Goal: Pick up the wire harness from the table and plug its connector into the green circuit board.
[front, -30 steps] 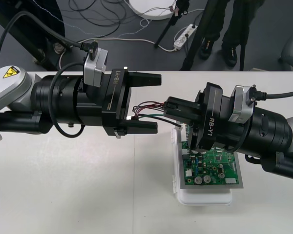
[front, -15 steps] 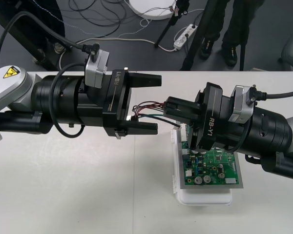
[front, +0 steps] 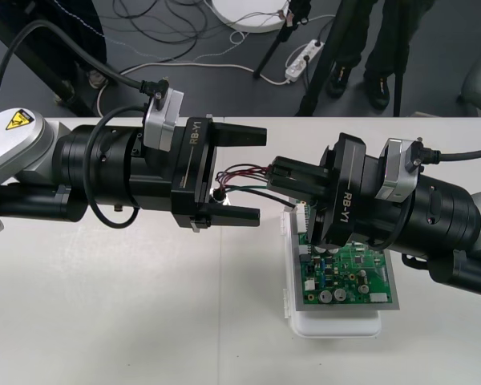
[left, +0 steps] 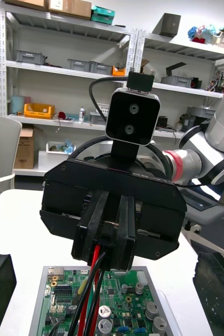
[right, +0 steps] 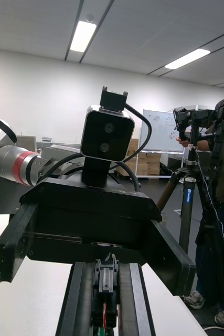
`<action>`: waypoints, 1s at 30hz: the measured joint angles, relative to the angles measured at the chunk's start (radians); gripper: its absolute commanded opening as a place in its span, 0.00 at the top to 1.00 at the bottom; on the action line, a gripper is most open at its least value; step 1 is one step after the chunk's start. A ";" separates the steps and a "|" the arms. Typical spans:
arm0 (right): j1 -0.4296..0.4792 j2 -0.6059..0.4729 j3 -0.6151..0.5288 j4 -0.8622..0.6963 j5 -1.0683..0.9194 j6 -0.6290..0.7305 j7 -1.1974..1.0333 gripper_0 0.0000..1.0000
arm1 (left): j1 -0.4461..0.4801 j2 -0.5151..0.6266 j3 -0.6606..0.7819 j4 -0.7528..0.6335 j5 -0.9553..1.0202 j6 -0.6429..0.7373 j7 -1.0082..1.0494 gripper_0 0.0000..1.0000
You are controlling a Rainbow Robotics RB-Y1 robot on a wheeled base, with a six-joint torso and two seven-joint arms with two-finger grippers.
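My right gripper (front: 277, 180) hovers over the far end of the green circuit board (front: 349, 277) and is shut on the wire harness (front: 240, 178). The red, black and green wires (left: 93, 286) run out from between its fingers toward my left gripper (front: 261, 174). That gripper faces it, open, with its fingers (left: 216, 291) wide on either side of the wires. In the right wrist view a small black plug (right: 105, 289) sits between my own fingers (right: 130, 299), with the left gripper (right: 91, 226) close in front. The board rests on a white base (front: 337, 325).
Both arms meet above the middle of the table (front: 128, 321), just short of its far edge. Beyond that edge lies dark floor with cables and a power strip (front: 301, 60).
The left gripper has edged slightly to the right, toward the right gripper and the wires. The right gripper and the harness have stayed put.
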 measured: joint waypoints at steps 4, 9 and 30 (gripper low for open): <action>0.000 0.000 0.000 0.000 0.000 0.000 0.000 1.00 | 0.000 0.000 0.000 -0.001 0.000 0.000 0.000 0.00; 0.000 0.000 0.000 0.000 0.000 0.000 0.000 1.00 | 0.000 0.000 0.000 -0.001 0.000 0.000 0.000 0.00; 0.000 0.011 0.000 0.000 0.000 0.000 0.000 1.00 | 0.000 0.000 0.000 -0.002 0.000 0.000 0.000 1.00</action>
